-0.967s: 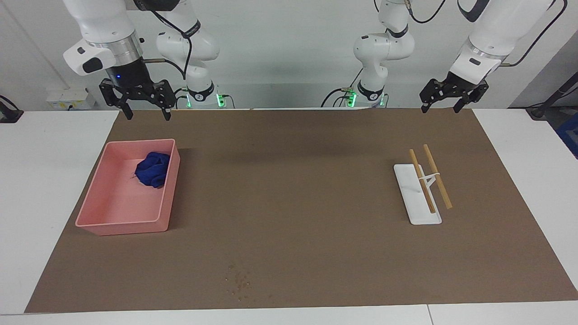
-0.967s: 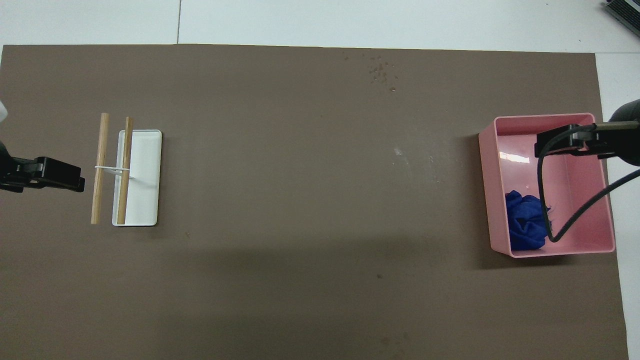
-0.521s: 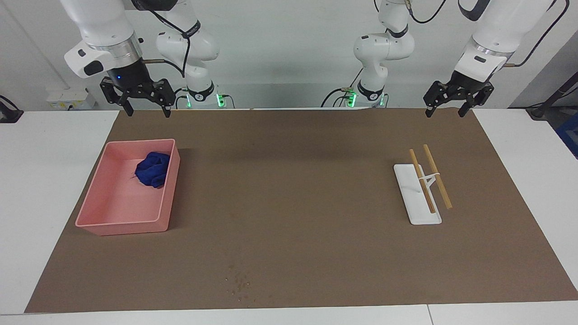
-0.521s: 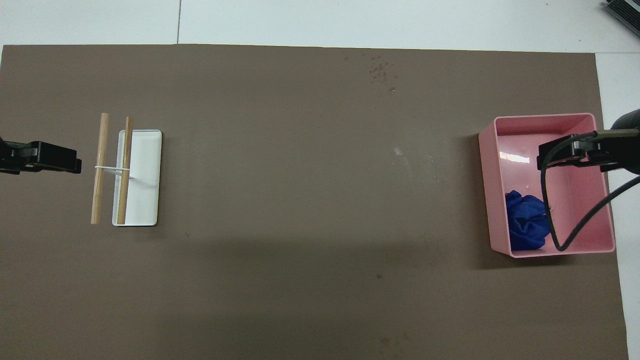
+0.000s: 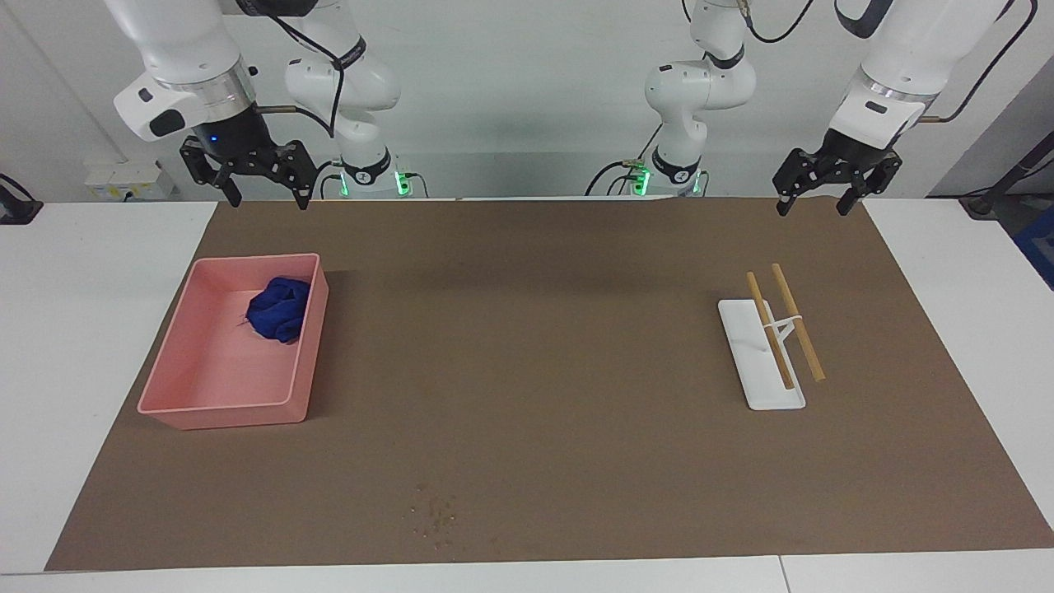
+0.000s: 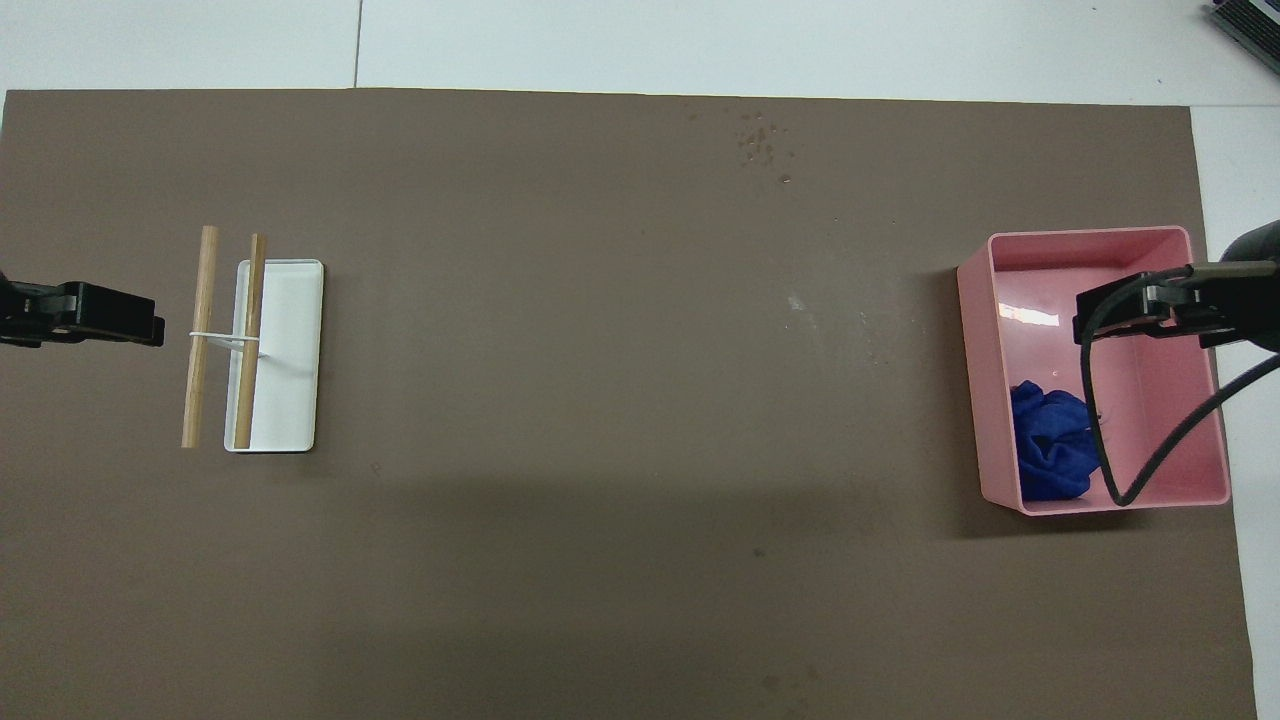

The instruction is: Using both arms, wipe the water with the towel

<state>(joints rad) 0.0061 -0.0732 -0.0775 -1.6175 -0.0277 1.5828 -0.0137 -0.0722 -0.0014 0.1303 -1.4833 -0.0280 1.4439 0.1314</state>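
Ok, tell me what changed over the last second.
Both arms moved slightly: the right gripper drew back above the pink bin, and the left gripper shifted and straightened. Both are open and empty. The towel, white tray and droplets stayed put.

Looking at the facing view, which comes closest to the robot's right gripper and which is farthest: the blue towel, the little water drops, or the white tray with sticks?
From the right gripper:
1. The towel, in the pink bin just below it.
2. The water drops, mid-table, at the mat's edge farthest from the robots.
3. The white tray, toward the left arm's end.
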